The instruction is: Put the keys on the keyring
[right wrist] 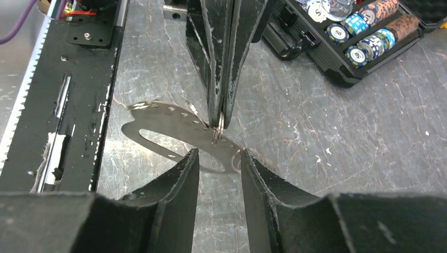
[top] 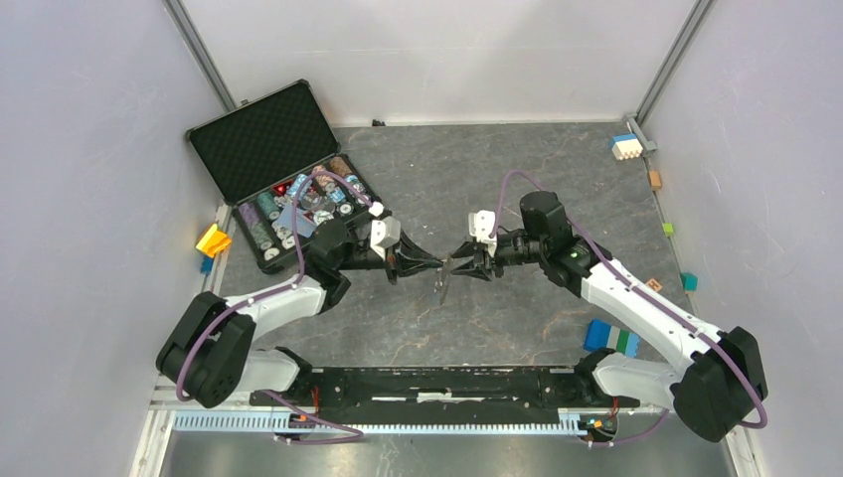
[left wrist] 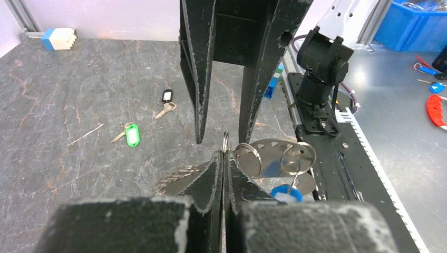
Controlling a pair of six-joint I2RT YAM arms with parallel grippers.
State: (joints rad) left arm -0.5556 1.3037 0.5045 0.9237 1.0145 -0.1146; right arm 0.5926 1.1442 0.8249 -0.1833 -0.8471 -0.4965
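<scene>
My left gripper [top: 437, 263] [left wrist: 223, 155] is shut on the keyring [left wrist: 274, 147], pinching a thin ring that stands edge-on at its tips. The silvery oval loop [right wrist: 158, 113] with holes hangs below it, above the table. A small ring on the loop carries the blue-tagged key [left wrist: 287, 192]. My right gripper [top: 459, 260] [right wrist: 217, 155] faces the left one tip to tip and is open, its fingers either side of the pinched ring, holding nothing. The green-tagged key [left wrist: 132, 134] and the black-tagged key [left wrist: 166, 97] lie on the table.
An open black case of poker chips [top: 288, 199] [right wrist: 358, 37] stands at the back left. Toy blocks sit around the edges: blue-white [top: 624, 147], yellow [top: 213, 239], blue-green [top: 610, 338]. A thin stick [left wrist: 84, 135] lies near the green-tagged key.
</scene>
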